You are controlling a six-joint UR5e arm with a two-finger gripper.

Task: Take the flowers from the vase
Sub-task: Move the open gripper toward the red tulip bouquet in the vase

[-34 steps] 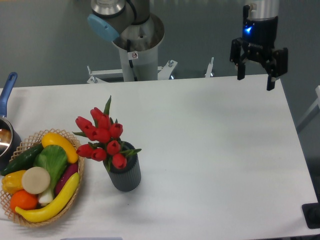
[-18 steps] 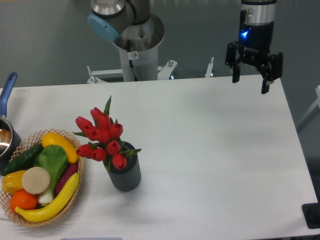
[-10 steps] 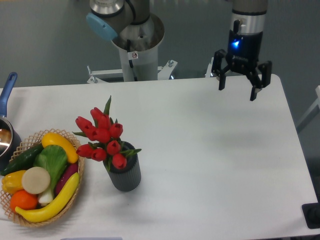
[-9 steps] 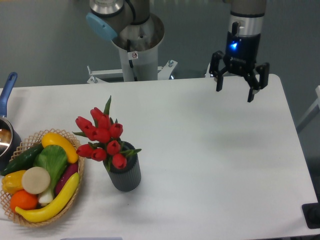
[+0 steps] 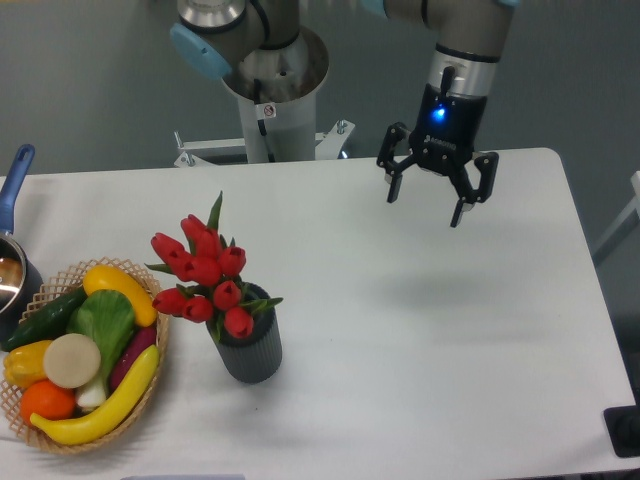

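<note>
The flowers (image 5: 205, 270), a bunch of red tulip buds with green leaves, stand in the vase (image 5: 250, 348), a short dark grey ribbed cylinder at the left-centre of the white table. My gripper (image 5: 425, 207) hangs open in the air above the table's far middle, well to the right of and beyond the flowers, with nothing between its fingers. A blue light glows on its body.
A wicker basket (image 5: 150, 385) of toy vegetables sits just left of the vase. A dark pot with a blue handle (image 5: 15, 180) is at the left edge. The robot base (image 5: 270, 100) stands behind the table's far edge.
My gripper has travelled left and slightly down from the far right corner toward the table's middle, staying open. The flowers and vase have not moved.
</note>
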